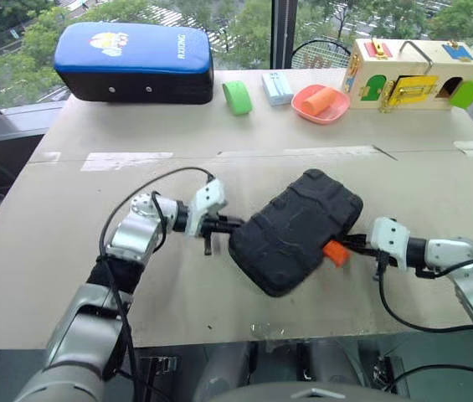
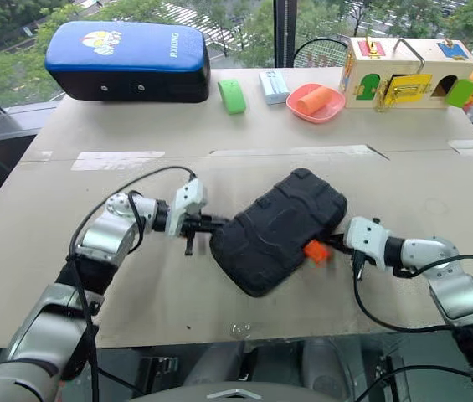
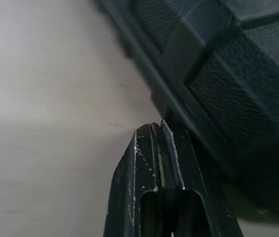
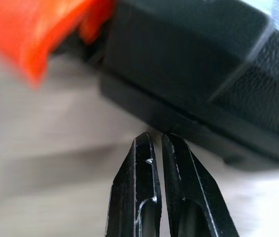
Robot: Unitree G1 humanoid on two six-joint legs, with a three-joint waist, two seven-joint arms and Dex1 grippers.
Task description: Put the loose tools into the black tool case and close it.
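The black tool case point(image 1: 299, 230) lies closed and slanted on the middle of the table, ribbed shell up. Its orange latch point(image 1: 335, 252) sticks out on the side facing my right arm. My left gripper point(image 1: 229, 224) is shut, with its tips right at the case's left edge point(image 3: 228, 64), holding nothing. My right gripper point(image 1: 355, 243) is shut too. Its tips sit at the case's right edge point(image 4: 188, 54), just beside the latch point(image 4: 35, 34). The loose tools are out of view.
A blue-and-black cushion point(image 1: 133, 61) stands at the back left. Along the back edge sit a green roll point(image 1: 237, 97), a pale blue box point(image 1: 277, 87), a pink bowl point(image 1: 321, 103) and a wooden latch box point(image 1: 412, 73). The table's front edge point(image 1: 219, 339) is close below the case.
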